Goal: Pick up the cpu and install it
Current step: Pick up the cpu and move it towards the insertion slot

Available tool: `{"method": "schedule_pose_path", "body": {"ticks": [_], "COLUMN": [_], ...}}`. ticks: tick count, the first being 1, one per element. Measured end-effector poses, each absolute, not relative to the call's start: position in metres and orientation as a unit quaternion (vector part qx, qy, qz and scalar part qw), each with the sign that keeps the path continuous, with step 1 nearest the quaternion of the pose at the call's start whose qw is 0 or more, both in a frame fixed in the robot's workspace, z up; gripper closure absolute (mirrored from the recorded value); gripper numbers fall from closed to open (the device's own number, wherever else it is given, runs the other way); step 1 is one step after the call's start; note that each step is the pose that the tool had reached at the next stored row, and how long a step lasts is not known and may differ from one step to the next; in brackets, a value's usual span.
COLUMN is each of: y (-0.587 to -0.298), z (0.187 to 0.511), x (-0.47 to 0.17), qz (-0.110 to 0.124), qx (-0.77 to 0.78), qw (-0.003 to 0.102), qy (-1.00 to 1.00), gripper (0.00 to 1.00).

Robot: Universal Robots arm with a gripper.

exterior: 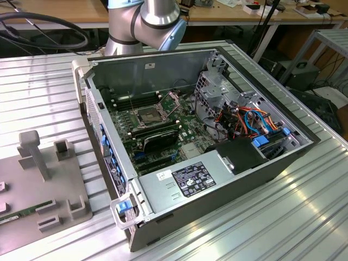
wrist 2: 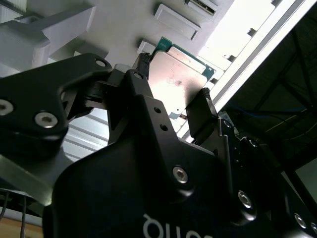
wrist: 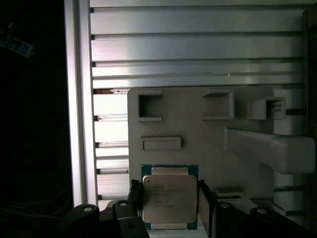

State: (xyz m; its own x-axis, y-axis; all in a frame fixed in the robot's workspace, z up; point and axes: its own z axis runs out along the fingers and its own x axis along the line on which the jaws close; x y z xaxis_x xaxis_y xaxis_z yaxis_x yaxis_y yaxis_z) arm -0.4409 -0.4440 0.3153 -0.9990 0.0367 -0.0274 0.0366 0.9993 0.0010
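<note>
The cpu (wrist: 169,204) is a thin square chip with a dull silver top and a green rim, also seen tilted in the second wrist view (wrist 2: 181,84). My gripper (wrist: 169,191) is shut on it, one black finger (wrist: 134,196) pressed to each of two opposite edges. It hangs over the grey fixture plate (wrist: 188,124). In the exterior view the open socket (exterior: 148,114) sits on the motherboard (exterior: 179,128) inside the computer case (exterior: 228,179), its metal frame flipped up.
The grey fixture plate (exterior: 54,185) lies on the ribbed aluminium table at the exterior view's left, with a tall post (exterior: 33,155), small pockets and a green memory stick (exterior: 19,213). Cables and drive bays (exterior: 250,122) crowd the case's right side. The arm's base (exterior: 144,22) stands behind the case.
</note>
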Motion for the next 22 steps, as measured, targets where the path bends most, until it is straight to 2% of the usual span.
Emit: {"method": "schedule_pose_path", "body": {"ticks": [22], "y": [-0.444], "z": [0.326], "x": [-0.441], "qz": [0.000], "qx": [0.018], "qw": [0.014], "qy": [1.000], "gripper": [0.45]}}
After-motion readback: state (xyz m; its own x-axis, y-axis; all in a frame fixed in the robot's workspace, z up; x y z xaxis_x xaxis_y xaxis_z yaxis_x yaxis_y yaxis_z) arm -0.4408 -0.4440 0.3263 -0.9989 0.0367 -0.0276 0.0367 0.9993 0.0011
